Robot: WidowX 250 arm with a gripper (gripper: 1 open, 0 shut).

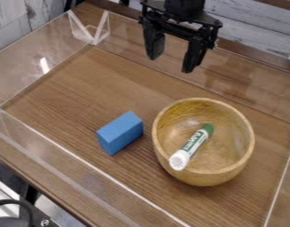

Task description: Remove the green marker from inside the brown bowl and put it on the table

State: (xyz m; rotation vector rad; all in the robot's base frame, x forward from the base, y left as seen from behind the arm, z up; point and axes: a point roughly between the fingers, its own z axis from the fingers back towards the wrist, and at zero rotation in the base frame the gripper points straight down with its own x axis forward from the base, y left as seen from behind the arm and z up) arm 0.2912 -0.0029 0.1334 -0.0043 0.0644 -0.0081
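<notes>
Overhead, hand [171,55] wide, pointing down.

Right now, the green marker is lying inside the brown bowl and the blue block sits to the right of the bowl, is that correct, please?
Not quite: in the camera view the blue block sits to the left of the brown bowl, not the right. The green marker is indeed lying inside the bowl.

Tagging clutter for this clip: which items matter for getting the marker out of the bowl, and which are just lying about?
Job:
- green marker, inside the bowl
- brown bowl
- table
- claw, open, above the table

Lying about:
- blue block, left of the bowl
</notes>
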